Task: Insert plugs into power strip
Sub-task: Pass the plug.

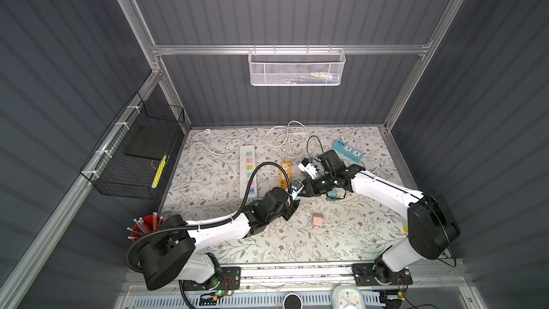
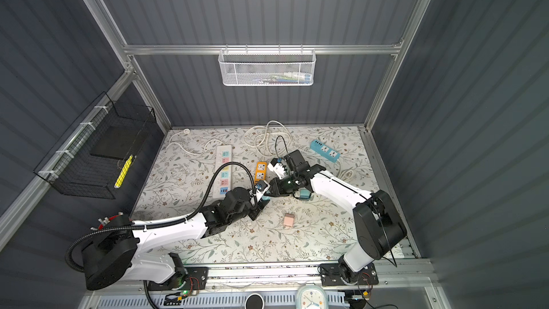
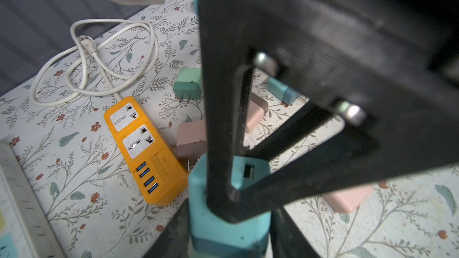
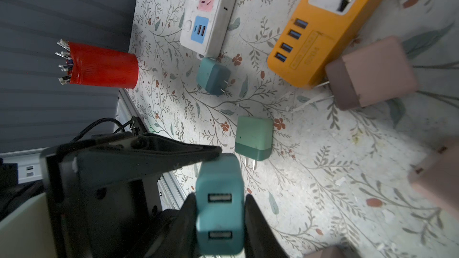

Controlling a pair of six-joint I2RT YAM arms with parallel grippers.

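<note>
Top views, grippers: your left gripper (image 1: 292,205) and right gripper (image 1: 300,195) meet tip to tip over the table (image 1: 356,233), with the teal plug (image 1: 297,200) between them. Both pairs of jaws are too small here to read.
Top views, strips: the orange power strip (image 1: 285,173) lies just beyond the jaws, and the white power strip (image 1: 247,170) is farther off on the left gripper's side.
Top views, loose plug: a pink plug (image 2: 288,220) lies on the table, apart from both jaws.
Left wrist, left jaws: your two fingers (image 3: 173,234) closely flank the teal plug (image 3: 223,222). You cannot tell whether they press it or stand just off it.
Left wrist, other arm: one finger of the right gripper lies across the plug, touching it.
Right wrist, right jaws: the right gripper (image 4: 219,197) is drawn almost closed, clamping the teal plug by two opposite sides with its USB ports facing the camera.
Right wrist, left finger: its tip (image 4: 161,155) touches the plug's far end.
Right wrist, beyond the jaws: a mint plug (image 4: 253,137) lies flat, its prongs pointing toward them.
</note>
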